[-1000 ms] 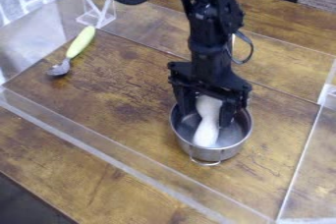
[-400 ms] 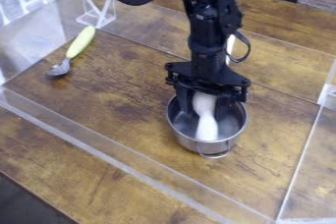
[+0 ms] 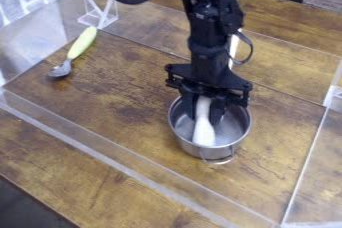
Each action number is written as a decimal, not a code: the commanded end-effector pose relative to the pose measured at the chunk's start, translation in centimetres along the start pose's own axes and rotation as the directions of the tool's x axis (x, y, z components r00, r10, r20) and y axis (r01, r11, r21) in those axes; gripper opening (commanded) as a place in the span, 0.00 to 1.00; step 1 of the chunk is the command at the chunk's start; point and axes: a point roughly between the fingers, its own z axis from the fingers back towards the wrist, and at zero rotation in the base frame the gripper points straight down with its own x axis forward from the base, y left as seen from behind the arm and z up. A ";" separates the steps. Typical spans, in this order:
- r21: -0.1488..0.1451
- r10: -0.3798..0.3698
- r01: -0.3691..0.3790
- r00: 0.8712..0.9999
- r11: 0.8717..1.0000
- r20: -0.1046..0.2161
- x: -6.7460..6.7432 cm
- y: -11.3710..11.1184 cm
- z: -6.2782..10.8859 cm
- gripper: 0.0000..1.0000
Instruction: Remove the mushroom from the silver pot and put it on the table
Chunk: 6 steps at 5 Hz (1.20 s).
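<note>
The silver pot (image 3: pixel 187 142) stands on the table (image 3: pixel 114 102) right of centre. The mushroom (image 3: pixel 203 125) leans inside it, with its long white stem in view; its cap is hidden. My gripper (image 3: pixel 207 100) points straight down over the pot's far half. Its jaws are shut on the upper end of the mushroom's stem, inside the pot, below the rim. The black arm rises behind it to the top of the view.
A grey metal spoon (image 3: pixel 60 69) with a yellow-green handle lies at the left. A clear acrylic wall (image 3: pixel 120 162) crosses the front, another stands at the right edge. A white rack (image 3: pixel 96 12) stands at the back left.
The jaws have drawn in onto the mushroom's stem. The pot has shifted slightly to the left under the gripper. The hand has stayed over the pot.
</note>
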 end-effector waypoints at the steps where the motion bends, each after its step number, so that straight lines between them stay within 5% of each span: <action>1: -0.030 -0.066 0.069 0.995 0.997 0.079 -0.3 -0.4 3.1 0.00; 4: -0.044 -0.170 0.174 0.982 0.984 0.085 -0.6 -4.0 -0.3 0.00; 6: -0.008 -0.156 0.157 0.984 0.988 0.091 1.1 -3.4 1.5 0.00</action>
